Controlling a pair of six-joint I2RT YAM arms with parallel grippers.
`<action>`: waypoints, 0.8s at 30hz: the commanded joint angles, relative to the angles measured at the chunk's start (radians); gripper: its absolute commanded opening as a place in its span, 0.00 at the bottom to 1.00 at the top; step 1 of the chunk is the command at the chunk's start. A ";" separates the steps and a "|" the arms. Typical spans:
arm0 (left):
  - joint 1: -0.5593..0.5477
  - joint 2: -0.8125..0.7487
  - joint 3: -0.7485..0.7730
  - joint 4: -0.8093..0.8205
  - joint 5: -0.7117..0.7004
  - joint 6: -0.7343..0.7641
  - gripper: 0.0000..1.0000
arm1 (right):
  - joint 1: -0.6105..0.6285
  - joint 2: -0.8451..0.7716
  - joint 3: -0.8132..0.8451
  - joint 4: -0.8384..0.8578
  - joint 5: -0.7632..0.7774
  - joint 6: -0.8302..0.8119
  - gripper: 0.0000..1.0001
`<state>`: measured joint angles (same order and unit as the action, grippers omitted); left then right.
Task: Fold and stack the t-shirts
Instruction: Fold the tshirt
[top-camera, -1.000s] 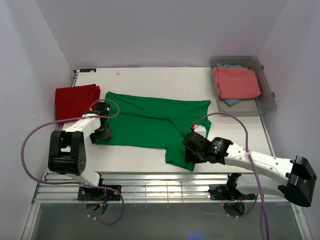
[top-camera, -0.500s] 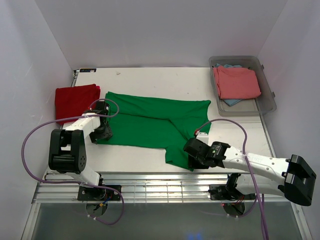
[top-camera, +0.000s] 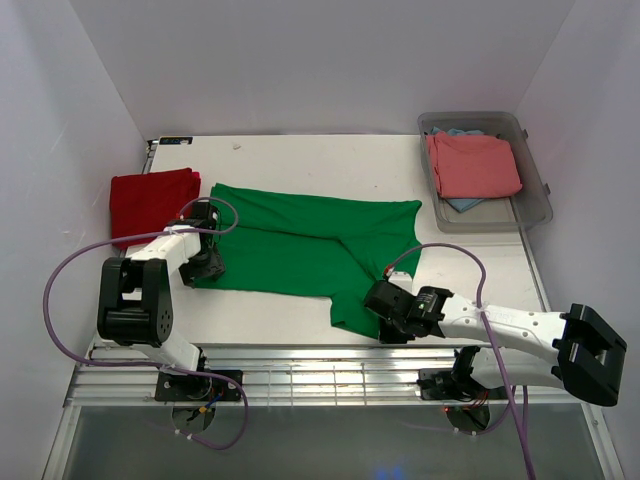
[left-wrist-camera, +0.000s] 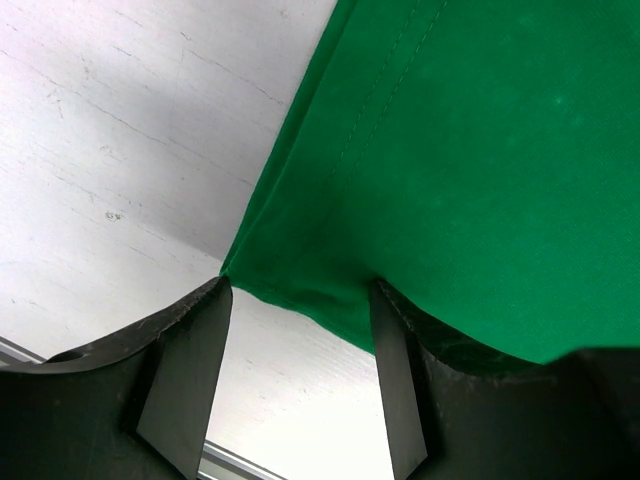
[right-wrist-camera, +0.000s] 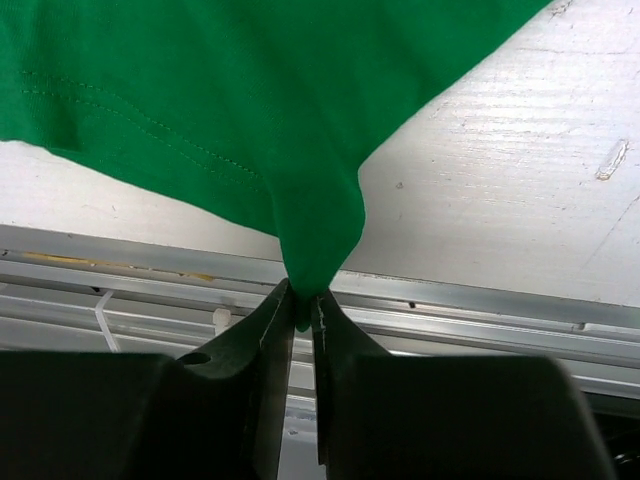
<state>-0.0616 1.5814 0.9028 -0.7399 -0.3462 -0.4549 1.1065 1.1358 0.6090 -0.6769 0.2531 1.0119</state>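
A bright green t-shirt (top-camera: 310, 245) lies spread across the middle of the table. My right gripper (top-camera: 382, 318) is at its near right tip. The wrist view shows that gripper (right-wrist-camera: 303, 310) shut on a pinched point of the green cloth (right-wrist-camera: 230, 90), just over the table's near rail. My left gripper (top-camera: 205, 265) sits at the shirt's near left corner. It stands open (left-wrist-camera: 295, 390), with the green hem (left-wrist-camera: 480, 180) lying at its fingertips. A deep red t-shirt (top-camera: 150, 200) lies folded at the far left. A salmon-pink t-shirt (top-camera: 472, 165) rests on a light blue one (top-camera: 462, 203) in the bin.
The clear plastic bin (top-camera: 538, 205) stands at the back right. A metal rail (right-wrist-camera: 480, 310) runs along the table's near edge, right under my right gripper. White walls close in the table on the left, back and right.
My right gripper has slid toward the near edge and closed on the tip of the green t-shirt. The left gripper has stayed where it was, open.
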 joint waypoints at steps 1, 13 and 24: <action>0.011 0.025 0.002 0.025 -0.017 0.002 0.67 | 0.010 -0.002 0.009 0.011 0.002 0.011 0.17; 0.013 0.040 0.018 -0.007 -0.051 -0.004 0.58 | 0.015 -0.036 0.077 -0.076 0.058 0.013 0.08; 0.014 -0.018 -0.004 -0.027 -0.066 -0.016 0.53 | 0.015 -0.033 0.060 -0.047 0.049 0.007 0.08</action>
<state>-0.0578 1.5936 0.9115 -0.7555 -0.3817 -0.4683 1.1141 1.1118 0.6544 -0.7166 0.2825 1.0130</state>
